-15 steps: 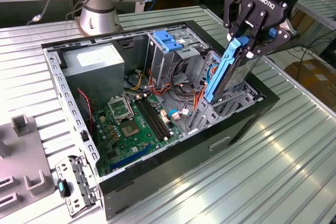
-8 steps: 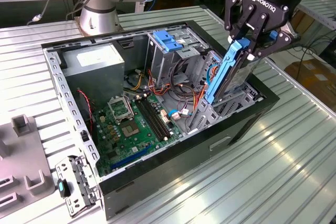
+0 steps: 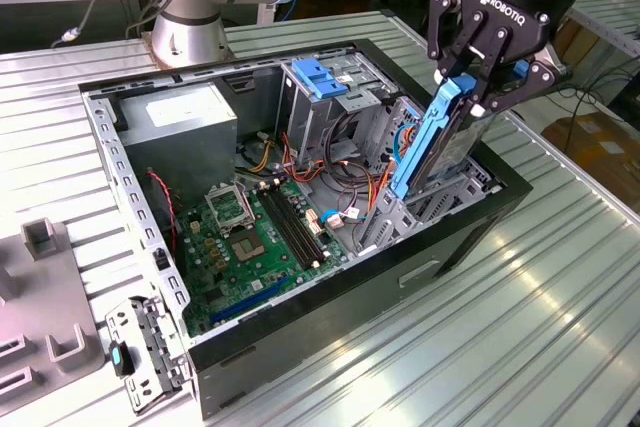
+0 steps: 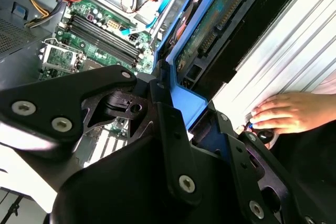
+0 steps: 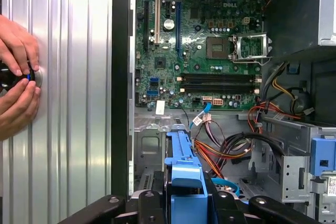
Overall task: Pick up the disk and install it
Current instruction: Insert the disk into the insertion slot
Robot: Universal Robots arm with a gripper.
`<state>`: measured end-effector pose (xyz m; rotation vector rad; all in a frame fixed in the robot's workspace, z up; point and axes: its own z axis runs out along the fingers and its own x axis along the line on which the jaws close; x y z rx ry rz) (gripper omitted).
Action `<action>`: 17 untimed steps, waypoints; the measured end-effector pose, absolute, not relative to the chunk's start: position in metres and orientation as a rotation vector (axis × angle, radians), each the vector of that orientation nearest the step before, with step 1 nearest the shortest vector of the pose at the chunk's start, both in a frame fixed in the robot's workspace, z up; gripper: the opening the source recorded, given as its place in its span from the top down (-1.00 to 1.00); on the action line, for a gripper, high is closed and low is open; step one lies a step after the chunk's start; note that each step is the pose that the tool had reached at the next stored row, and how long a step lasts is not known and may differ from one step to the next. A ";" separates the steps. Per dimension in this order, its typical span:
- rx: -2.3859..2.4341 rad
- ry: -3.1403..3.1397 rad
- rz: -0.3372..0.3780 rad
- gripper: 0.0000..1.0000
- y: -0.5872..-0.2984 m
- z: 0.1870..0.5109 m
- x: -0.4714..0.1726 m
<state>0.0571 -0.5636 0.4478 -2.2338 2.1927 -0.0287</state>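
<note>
The disk (image 3: 432, 137), dark grey with bright blue side rails, stands tilted on edge over the drive bay (image 3: 455, 192) at the exterior view's right end of the open computer case (image 3: 130, 197). My gripper (image 3: 478, 87) is shut on the disk's upper end, and the lower end reaches down into the bay. In the second wrist view the disk (image 4: 210, 24) shows its green circuit side, with the black fingers (image 4: 168, 114) clamped on the blue rail. The first wrist view shows the blue rail (image 5: 182, 156) of the disk running away from the gripper (image 5: 184, 205) toward the motherboard (image 5: 199, 40).
Bundles of cables (image 3: 350, 172) and a light-blue latch plate (image 3: 318, 77) lie beside the bay. A power supply (image 3: 185, 122) fills the case's far corner. A person's hands (image 5: 16, 77) rest on the ribbed table outside the case wall. Grey fixtures (image 3: 40, 297) and a metal bracket (image 3: 145, 352) lie on the exterior view's left.
</note>
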 end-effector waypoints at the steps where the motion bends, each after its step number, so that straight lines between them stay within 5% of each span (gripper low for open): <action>1: -2.232 2.191 -0.026 0.26 -0.564 0.448 0.057; 17: -2.232 2.190 -0.025 0.26 -0.563 0.444 0.057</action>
